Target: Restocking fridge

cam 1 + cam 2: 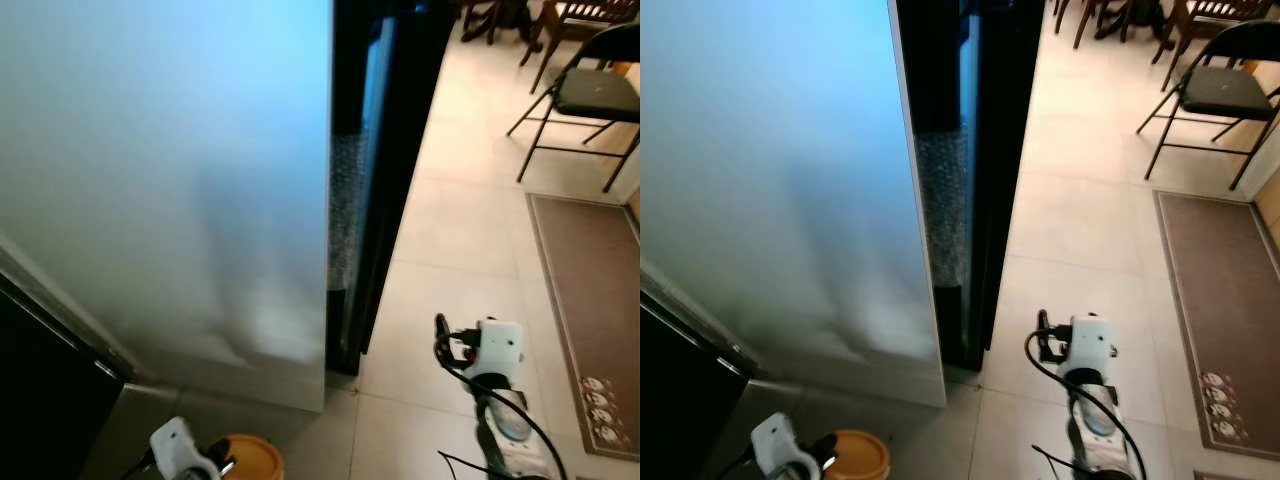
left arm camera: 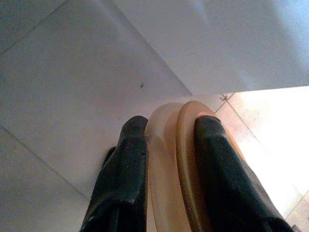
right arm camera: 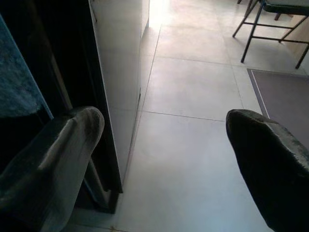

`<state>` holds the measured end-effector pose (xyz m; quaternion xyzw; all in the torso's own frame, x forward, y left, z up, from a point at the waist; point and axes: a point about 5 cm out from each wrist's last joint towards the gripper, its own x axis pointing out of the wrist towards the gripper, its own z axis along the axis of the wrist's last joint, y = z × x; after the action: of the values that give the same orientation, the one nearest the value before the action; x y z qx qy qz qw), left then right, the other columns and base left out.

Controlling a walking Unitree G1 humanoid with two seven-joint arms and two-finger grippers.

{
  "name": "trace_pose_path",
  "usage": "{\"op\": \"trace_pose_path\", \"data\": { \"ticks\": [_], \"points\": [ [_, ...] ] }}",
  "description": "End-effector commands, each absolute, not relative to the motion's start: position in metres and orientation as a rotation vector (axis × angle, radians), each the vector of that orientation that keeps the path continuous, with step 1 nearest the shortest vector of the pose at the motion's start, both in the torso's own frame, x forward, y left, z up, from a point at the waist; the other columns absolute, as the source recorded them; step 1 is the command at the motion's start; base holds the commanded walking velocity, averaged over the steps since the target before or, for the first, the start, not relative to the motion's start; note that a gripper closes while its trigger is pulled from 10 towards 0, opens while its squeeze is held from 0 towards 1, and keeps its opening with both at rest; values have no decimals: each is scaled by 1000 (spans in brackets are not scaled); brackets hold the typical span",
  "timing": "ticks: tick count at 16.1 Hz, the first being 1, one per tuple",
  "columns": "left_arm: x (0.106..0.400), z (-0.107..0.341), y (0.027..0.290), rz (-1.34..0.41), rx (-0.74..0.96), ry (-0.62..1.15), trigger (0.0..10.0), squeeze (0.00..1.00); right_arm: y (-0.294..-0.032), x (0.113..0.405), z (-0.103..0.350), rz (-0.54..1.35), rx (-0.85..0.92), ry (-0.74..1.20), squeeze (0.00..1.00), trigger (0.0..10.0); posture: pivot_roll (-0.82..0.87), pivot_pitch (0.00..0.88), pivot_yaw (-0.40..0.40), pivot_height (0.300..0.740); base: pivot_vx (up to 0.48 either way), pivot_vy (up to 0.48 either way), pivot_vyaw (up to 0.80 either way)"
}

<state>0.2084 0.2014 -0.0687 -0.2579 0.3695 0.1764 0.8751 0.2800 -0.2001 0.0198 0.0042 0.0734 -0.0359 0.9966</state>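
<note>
Left gripper (image 2: 166,159) pinches orange lid (image 2: 186,164), container cropped.

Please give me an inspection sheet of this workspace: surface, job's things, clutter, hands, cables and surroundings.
Surface: pale tiled floor; nothing seen spilled on it.
Job's things: white fridge door close in front, a dark gap along its right edge; orange-lidded container carried low on the robot's left.
Clutter: nothing seen.
Hands: left hand shut on the container, one finger on each side; right hand open, holding nothing, low beside the fridge.
Cables: black cable looped along the right arm.
Surroundings: black folding chair, brown floor mat, wooden furniture legs beyond.
</note>
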Motion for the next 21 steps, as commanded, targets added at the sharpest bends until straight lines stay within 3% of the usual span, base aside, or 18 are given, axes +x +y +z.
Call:
{"op": "trace_pose_path", "data": {
  "ticks": [1,4,21],
  "points": [
    [201,-72,206,374,-500,788,10000,0,-194,282,23,-52,9,126,0,10000,-102,85,45,740,270,0,519],
    [201,-72,206,374,-499,788,10000,0,-194,282,23,-52,8,126,0,10000,-102,85,45,740,270,0,519],
    [206,-69,203,370,-484,769,10000,0,-197,300,46,-37,-6,42,0,10000,-109,88,53,740,0,0,0]
  ]
}}
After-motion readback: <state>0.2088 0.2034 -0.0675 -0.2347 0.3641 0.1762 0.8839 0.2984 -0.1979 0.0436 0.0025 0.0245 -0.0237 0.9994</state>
